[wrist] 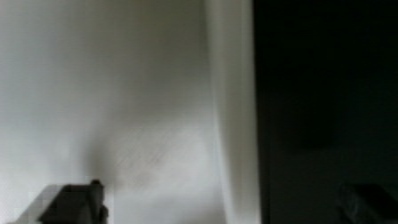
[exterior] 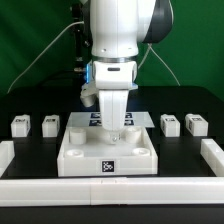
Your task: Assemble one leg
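Four small white legs stand on the black table: two on the exterior view's left and two on its right. The large white square tray-like part lies in the middle with a marker tag on its front face. My gripper points straight down over the tray's back edge, close to its surface. In the wrist view a blurred white surface fills the picture beside a dark area, and the dark fingertips stand wide apart with the tray's edge between them.
The marker board lies behind the tray, partly hidden by the arm. A white raised border runs along the left, right and front edges of the table. Cables hang behind the arm.
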You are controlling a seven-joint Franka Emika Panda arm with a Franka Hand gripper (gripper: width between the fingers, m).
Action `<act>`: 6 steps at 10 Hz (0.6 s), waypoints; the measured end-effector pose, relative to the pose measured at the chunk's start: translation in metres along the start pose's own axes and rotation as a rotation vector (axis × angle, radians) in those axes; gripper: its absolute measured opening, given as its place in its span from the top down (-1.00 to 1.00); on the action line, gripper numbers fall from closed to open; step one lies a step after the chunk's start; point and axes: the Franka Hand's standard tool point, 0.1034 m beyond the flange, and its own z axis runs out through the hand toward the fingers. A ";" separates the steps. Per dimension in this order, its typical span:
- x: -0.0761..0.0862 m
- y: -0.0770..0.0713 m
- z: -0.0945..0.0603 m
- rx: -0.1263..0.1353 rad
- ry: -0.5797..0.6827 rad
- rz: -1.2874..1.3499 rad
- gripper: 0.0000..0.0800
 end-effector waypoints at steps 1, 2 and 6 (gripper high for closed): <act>0.000 0.001 -0.001 -0.003 0.000 0.006 -0.33; 0.000 0.000 0.000 -0.001 0.000 0.007 0.02; 0.000 0.001 -0.001 -0.008 0.001 0.008 0.84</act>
